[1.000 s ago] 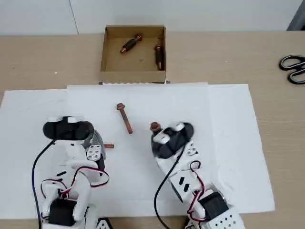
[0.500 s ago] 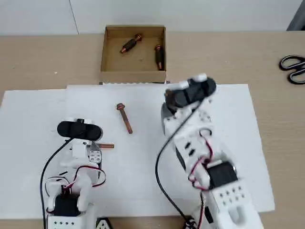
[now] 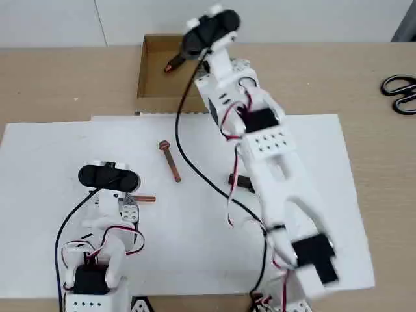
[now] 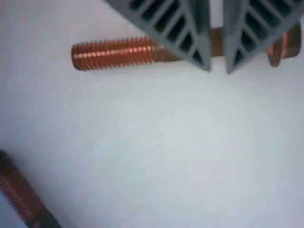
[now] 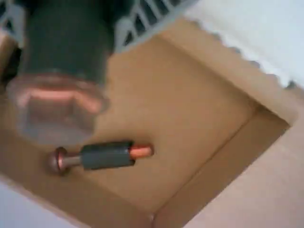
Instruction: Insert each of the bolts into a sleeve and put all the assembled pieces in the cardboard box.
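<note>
Bolt and sleeve joined, a copper-coloured hex-head bolt seated in a dark cylindrical sleeve, hang head-first in the right claw, which is clamped on the sleeve. A second ago this claw sat low over the middle of the white paper sheet. Half a second ago it was lifted and partway back. Now its arm is stretched right out and the piece hangs over the open brown cardboard box, apparently clear of the floor. On that floor lies a finished sleeved bolt. I judge the carry done, with only the release left for this piece. Out on the sheet, the arm's departure uncovers a short dark piece, probably a spare sleeve, and a bare copper bolt lies untouched nearby. The left claw has shifted slightly sideways, then held. Its jaws are drawn narrow over the shank of a second copper bolt lying on the sheet, though I cannot tell whether they pinch it. Both bolts remain unsleeved on the white paper sheet.
</note>
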